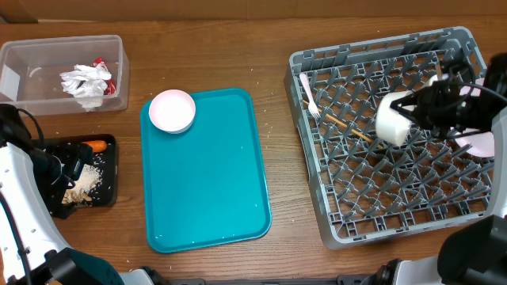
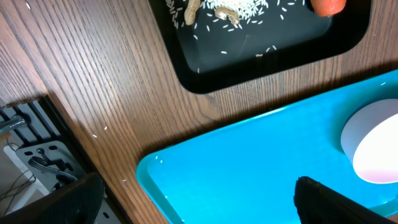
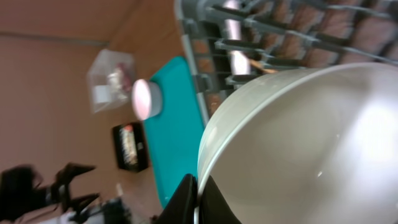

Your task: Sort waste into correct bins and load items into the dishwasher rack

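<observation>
Over the dishwasher rack [image 1: 380,214], at the right end of the bench [image 1: 214,55], I am watching the right gripper [image 3: 199,200] clamping the rim of the white cup [image 1: 393,119]. Its jaws are pinched together on the thin wall. The cup is hanging tipped on its side above the pegs, and I cannot tell whether it is touching them. A white fork [image 1: 309,96] is lying along the rack's left edge, with the thin wooden stick [image 1: 348,127] lying just beside it, near the cup. A pale pink dish [image 1: 478,144] is showing at the rack's right side, partly hidden by the arm.

On the left, the left gripper [image 2: 202,199] is hovering with its jaws wide apart and gripping nothing, well above the spot where the black tray [image 1: 113,182] and the teal tray [image 1: 210,174] are lying side by side. A pink bowl [image 1: 172,110] is sitting in the teal tray's far left corner. Beige food scraps [image 1: 85,184] and an orange carrot piece [image 1: 97,146] are lying in the black tray. Crumpled napkins [image 1: 85,79] and a red wrapper [image 1: 100,65] are resting in the clear tub [image 1: 40,87].
</observation>
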`<state>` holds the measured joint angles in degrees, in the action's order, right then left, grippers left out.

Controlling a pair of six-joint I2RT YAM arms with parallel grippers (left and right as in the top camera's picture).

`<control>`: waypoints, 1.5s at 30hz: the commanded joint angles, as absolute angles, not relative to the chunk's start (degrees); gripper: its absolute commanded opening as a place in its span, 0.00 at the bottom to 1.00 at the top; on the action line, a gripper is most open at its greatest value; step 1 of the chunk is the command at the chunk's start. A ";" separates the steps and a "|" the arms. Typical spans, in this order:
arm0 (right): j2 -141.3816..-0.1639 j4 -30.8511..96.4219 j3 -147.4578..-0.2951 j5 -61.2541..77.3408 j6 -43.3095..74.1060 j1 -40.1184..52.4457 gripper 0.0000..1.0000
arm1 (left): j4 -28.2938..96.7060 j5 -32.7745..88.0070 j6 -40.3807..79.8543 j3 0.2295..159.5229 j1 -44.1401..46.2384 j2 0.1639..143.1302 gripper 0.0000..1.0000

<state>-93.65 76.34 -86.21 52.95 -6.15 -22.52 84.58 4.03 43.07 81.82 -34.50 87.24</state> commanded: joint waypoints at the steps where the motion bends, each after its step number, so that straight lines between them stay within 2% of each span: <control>1: -92.92 74.74 -82.43 66.72 -16.25 -22.85 0.04 | 84.58 3.88 42.22 81.69 -34.48 87.33 1.00; 9: -93.56 64.64 -75.35 71.26 -16.51 -22.96 0.04 | 84.58 3.88 42.22 81.69 -34.48 87.33 1.00; 24: -93.58 63.46 -73.56 70.22 -15.90 -31.22 0.04 | 84.58 3.88 42.22 81.69 -34.48 87.33 1.00; 34: -93.58 58.52 -68.23 72.62 -16.32 -31.64 0.04 | 84.58 3.88 42.19 81.69 -34.48 87.33 1.00; 45: -93.60 58.59 -67.88 68.20 -16.21 -31.64 0.04 | 84.58 3.88 42.19 81.69 -34.48 87.33 1.00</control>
